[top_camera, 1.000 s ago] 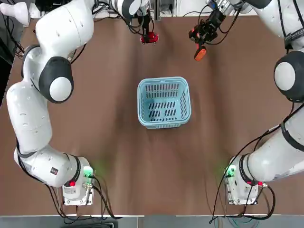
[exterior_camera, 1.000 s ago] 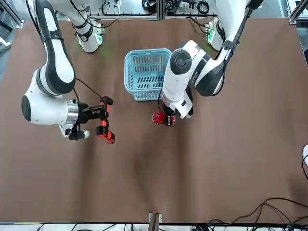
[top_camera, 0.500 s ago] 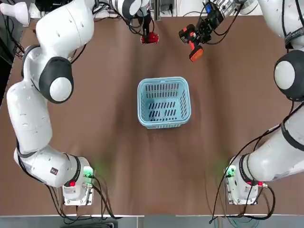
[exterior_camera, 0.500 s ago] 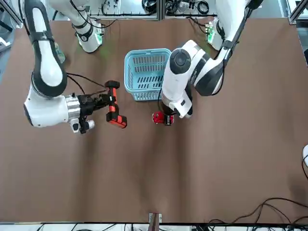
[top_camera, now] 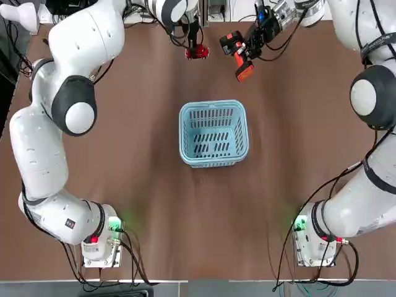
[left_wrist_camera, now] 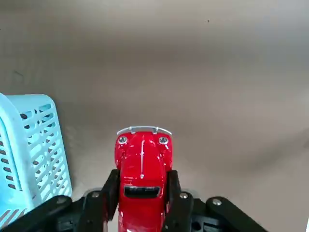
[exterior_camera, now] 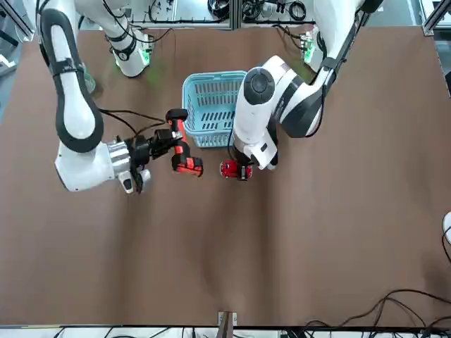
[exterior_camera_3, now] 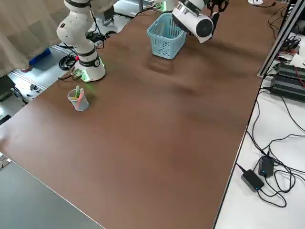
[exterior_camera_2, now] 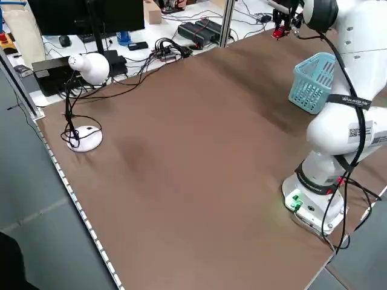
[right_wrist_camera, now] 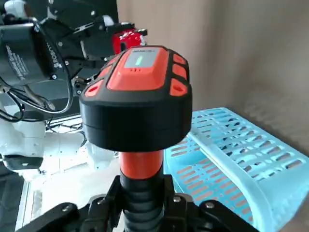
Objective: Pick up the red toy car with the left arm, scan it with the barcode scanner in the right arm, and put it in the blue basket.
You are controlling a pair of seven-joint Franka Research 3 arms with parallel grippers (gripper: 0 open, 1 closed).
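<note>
Gripping the glossy red rounded toy car (left_wrist_camera: 142,193) by its sides, the left hand (left_wrist_camera: 142,200) is closed beyond the blue slotted plastic basket (top_camera: 214,162); the right hand (right_wrist_camera: 144,205) clasps the black-and-orange pistol-shaped scanner (right_wrist_camera: 140,96). The car is probably light, stiff and slippery, best kept at mid-body.

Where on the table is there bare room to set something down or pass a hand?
Bare: the brown table between the two arm bases, below the blue basket in the top view; also the strip between the basket and the left arm.
Crowded: beyond the basket, where the left gripper holds the red toy car and the right gripper holds the scanner.
</note>
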